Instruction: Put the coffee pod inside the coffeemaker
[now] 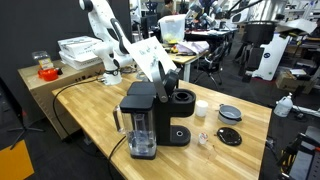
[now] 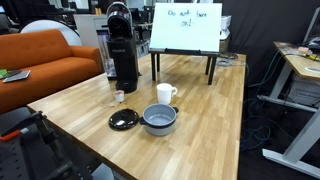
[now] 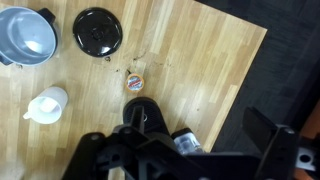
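I'm at the approach step. The tiny pale translucent coffee pod [image 3: 135,80] lies on the wooden table [image 3: 200,60] at the centre of the wrist view, just above the round base of the black plastic coffeemaker [image 3: 145,115]. My gripper [image 3: 185,160] hangs high beside the machine, fingers spread and empty. Next, I judge, comes a descent that centres them on the pod.

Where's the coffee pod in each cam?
Exterior view: coffee pod right of centre, between coffeemaker and black disc.
Exterior view: coffee pod left of centre, before the coffeemaker.
Wrist view: coffee pod mid-frame.
Shared landmark: black disc beside it.
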`<state>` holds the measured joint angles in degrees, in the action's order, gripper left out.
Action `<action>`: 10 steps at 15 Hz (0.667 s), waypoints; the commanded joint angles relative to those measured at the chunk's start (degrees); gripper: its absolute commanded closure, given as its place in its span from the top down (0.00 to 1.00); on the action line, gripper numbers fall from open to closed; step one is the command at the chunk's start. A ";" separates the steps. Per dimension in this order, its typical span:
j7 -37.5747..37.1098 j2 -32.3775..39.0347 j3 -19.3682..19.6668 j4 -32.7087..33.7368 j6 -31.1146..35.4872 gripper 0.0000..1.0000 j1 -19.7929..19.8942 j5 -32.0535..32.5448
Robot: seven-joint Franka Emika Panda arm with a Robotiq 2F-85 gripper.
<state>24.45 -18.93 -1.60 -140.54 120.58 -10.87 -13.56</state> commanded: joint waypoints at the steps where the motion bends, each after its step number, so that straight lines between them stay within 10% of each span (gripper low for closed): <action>1: 7.31 1.87 3.07 -2.82 2.09 1.00 -0.35 -5.04; 10: 14.68 8.83 2.58 -2.49 3.58 1.00 1.09 -10.26</action>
<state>39.01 -10.11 2.21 -143.11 124.35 -11.04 -23.63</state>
